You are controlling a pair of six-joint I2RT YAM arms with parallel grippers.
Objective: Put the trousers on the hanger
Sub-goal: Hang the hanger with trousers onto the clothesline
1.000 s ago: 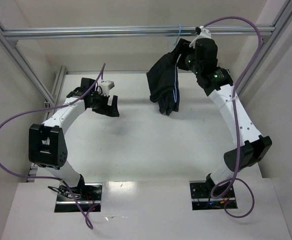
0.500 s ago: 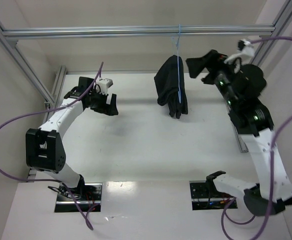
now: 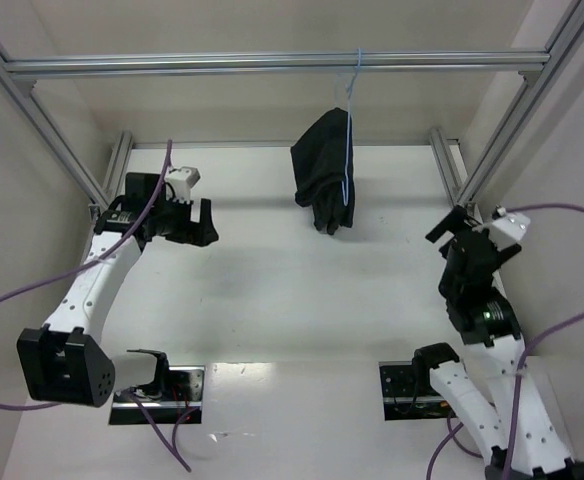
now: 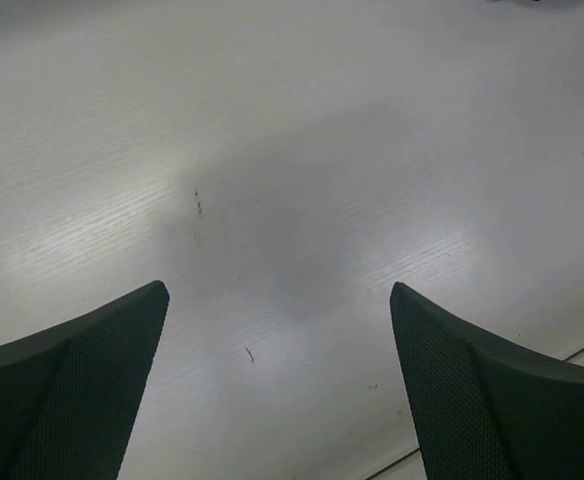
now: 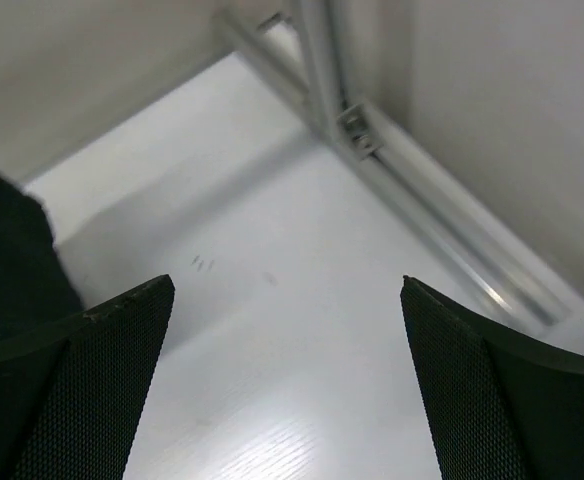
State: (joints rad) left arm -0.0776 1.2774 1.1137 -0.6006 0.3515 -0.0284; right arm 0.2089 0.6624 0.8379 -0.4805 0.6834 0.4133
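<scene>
- Right claw [image 3: 458,238]: fingers spread wide with nothing between them. Its wrist view shows only bare table [image 5: 272,400] between the two pads.
- Left claw [image 3: 198,222]: also wide and empty, hanging over the table surface, with no cloth in its wrist view.
- Trousers [image 3: 322,180]: lie ahead of both claws, to the left of the right claw and to the right of the left claw, well apart from each. In the overhead view neither arm is clearly nearer. A dark edge of the cloth shows at the left margin of the right wrist view.
- Long axis: the trousers hang downward in a folded bundle, draped over the hanger [image 3: 349,160]. Whether the lower end touches the table cannot be told.
- Hanger: its hook catches the top frame bar [image 3: 222,64], so the load is carried by the bar and not by either claw.
- Judgement: the placing appears complete. Any further move would only need the claws to keep clear of the hanging cloth.
</scene>
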